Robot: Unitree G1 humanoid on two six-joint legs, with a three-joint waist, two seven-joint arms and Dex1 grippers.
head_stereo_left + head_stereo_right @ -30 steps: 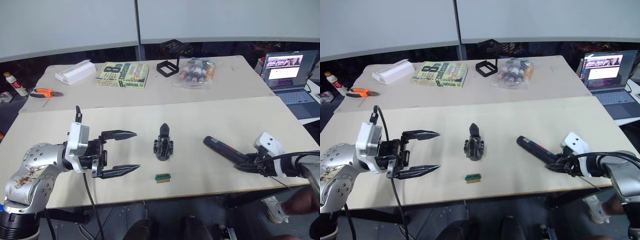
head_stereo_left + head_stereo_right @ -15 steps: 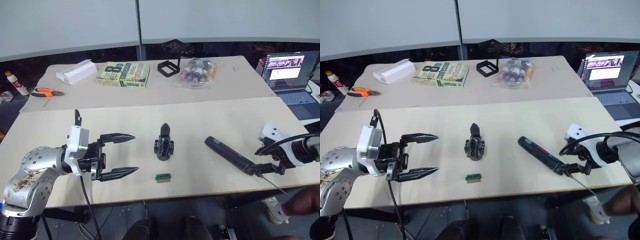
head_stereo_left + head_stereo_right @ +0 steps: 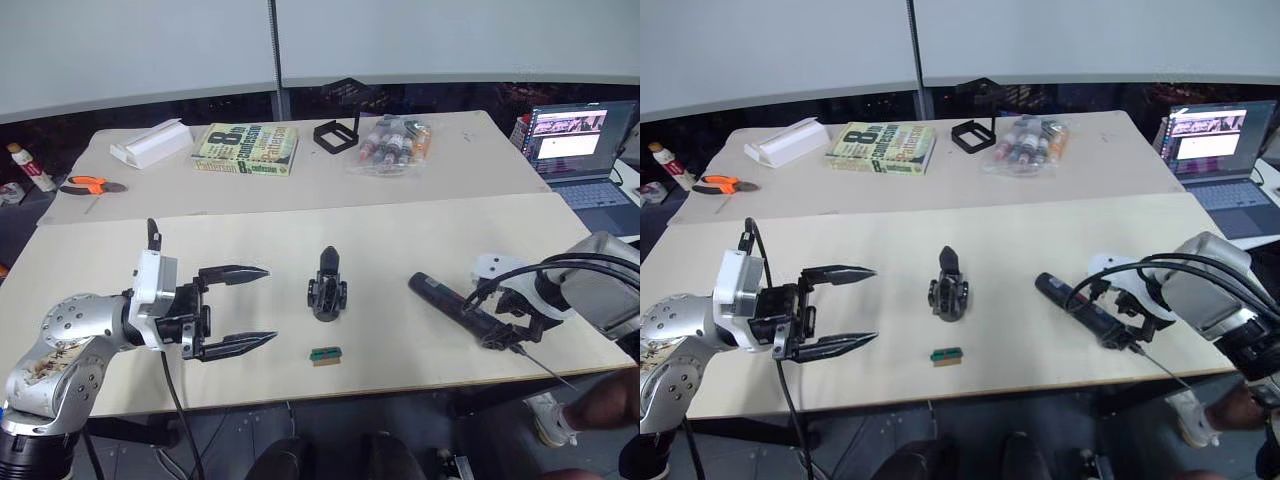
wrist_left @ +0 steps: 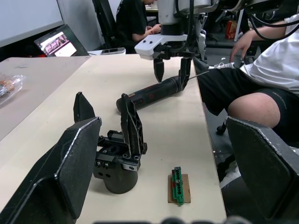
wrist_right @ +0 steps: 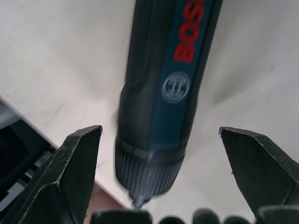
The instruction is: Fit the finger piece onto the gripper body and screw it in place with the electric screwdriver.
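Right claw (image 3: 505, 335) returned, spread astride electric screwdriver (image 3: 452, 305) near table edge (image 3: 400, 384); left claw (image 3: 255, 307) apart.

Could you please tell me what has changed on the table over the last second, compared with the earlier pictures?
The right hand let go of the electric screwdriver, drew back toward the table edge, then returned above the tool's bit end, open with a finger on either side. The screwdriver barely shifted. The left hand stayed open in place; the gripper body and the small green block have not moved.
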